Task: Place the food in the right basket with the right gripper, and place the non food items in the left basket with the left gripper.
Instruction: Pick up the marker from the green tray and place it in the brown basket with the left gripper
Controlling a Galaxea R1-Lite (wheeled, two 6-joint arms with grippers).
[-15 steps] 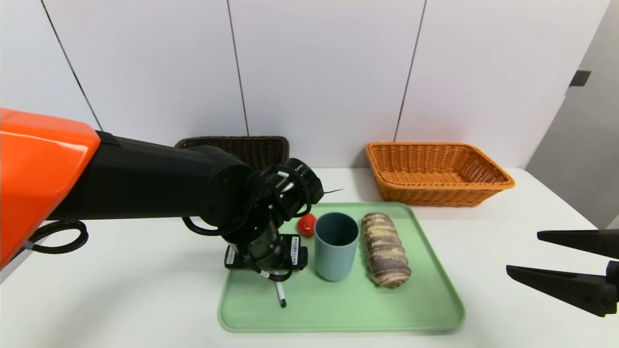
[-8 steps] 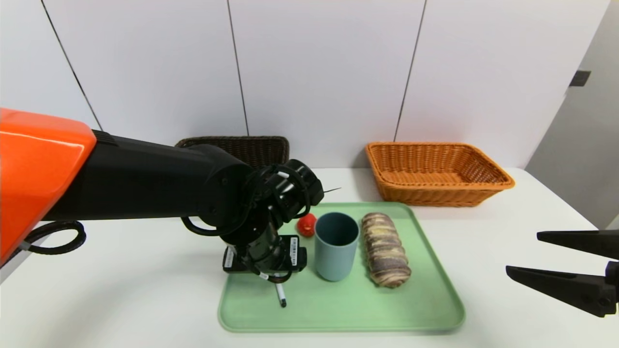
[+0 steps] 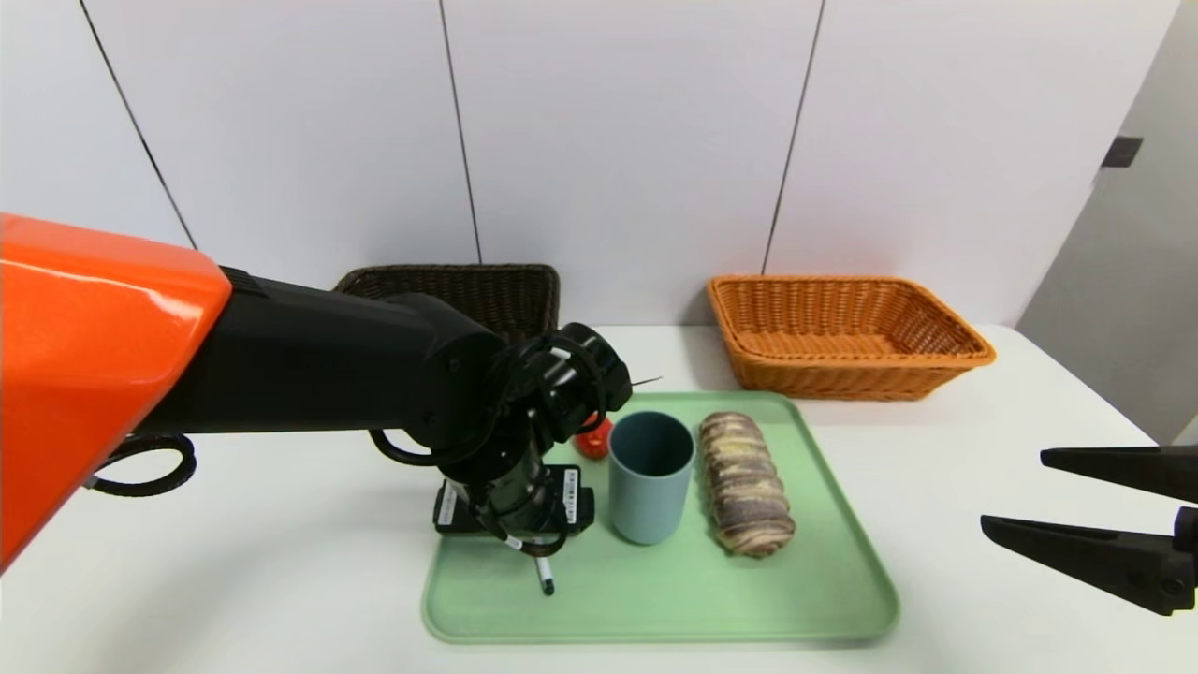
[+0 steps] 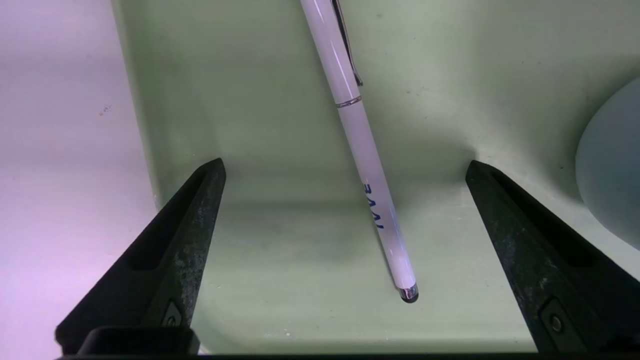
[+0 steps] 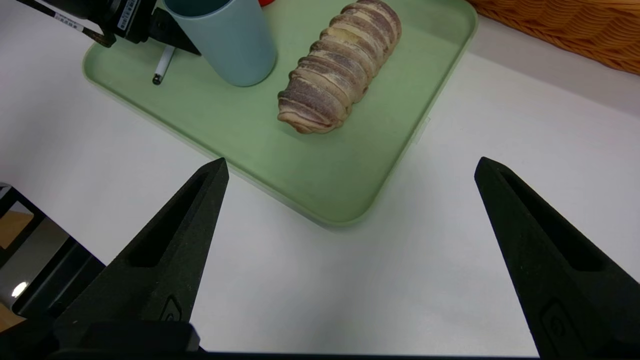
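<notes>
A green tray (image 3: 805,599) holds a white pen (image 3: 543,573), a blue-grey cup (image 3: 650,477), a striped bread roll (image 3: 744,482) and a small red fruit (image 3: 595,443) half hidden behind my left wrist. My left gripper (image 4: 346,164) hangs open low over the tray's left part, pointing down. The pen (image 4: 360,135) lies between its fingers, touching neither, with the cup (image 4: 610,160) just beside one finger. My right gripper (image 3: 1013,490) is parked open over the bare table right of the tray, holding nothing.
A dark brown basket (image 3: 468,285) stands at the back left, partly behind my left arm. An orange basket (image 3: 842,328) stands at the back right, beyond the tray. The white table (image 3: 983,431) runs to a right edge near the parked gripper.
My left arm has sunk a little toward the tray and shifted slightly right, covering more of the red fruit. The right arm and the tray's objects have not moved.
</notes>
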